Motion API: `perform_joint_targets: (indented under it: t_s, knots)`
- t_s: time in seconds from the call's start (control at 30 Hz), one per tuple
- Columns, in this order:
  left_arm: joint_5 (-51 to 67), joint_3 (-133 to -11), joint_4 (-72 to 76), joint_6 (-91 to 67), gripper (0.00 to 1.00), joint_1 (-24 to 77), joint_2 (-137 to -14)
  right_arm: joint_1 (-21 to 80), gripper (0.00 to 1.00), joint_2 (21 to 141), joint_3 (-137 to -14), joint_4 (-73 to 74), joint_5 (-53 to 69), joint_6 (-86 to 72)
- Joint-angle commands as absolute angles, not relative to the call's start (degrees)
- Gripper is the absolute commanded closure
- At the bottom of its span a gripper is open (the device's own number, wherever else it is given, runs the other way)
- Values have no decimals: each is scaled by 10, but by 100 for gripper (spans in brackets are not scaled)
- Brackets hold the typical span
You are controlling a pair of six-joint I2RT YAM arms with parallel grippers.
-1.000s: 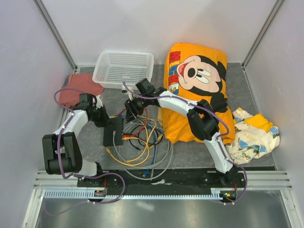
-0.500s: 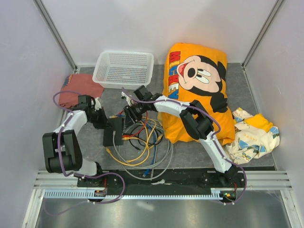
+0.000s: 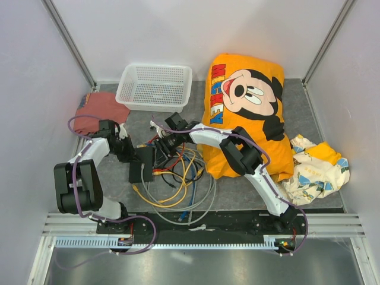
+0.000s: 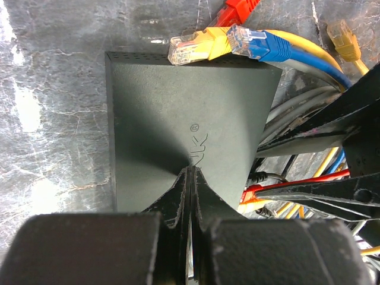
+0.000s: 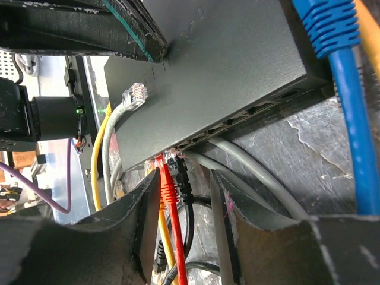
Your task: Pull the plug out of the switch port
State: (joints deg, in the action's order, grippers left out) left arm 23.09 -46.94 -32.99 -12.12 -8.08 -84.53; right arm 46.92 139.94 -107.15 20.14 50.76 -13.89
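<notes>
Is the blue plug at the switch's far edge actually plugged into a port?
No, the blue plug lies loose at the edge of the switch, its clear tip exposed, beside a yellow plug.

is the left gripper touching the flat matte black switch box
Touching. The left wrist view shows the left gripper, jaws shut, resting tip-down on top of the flat matte-black switch box, its shadow meeting it with no gap.

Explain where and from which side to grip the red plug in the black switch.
Pinch the red plug by its body just outside the socket, a finger on each side. Come in along the red cable, facing the socket row of the switch: the plug sticks straight out, and a black cable sits close beside it, so a narrow in-line grip probably suits best.
</notes>
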Motion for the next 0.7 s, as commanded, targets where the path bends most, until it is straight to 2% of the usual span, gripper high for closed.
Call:
perform_joint_targets:
  t_s: [0.0,0.67]
  knots:
    - [243,-465,-323,-125,98,-83,-843,475,54,1418,-1083,177,520,-155]
    - [246,-463,-321,-125,99,-83,-841,479,58,1441,-1093,159,524,-175]
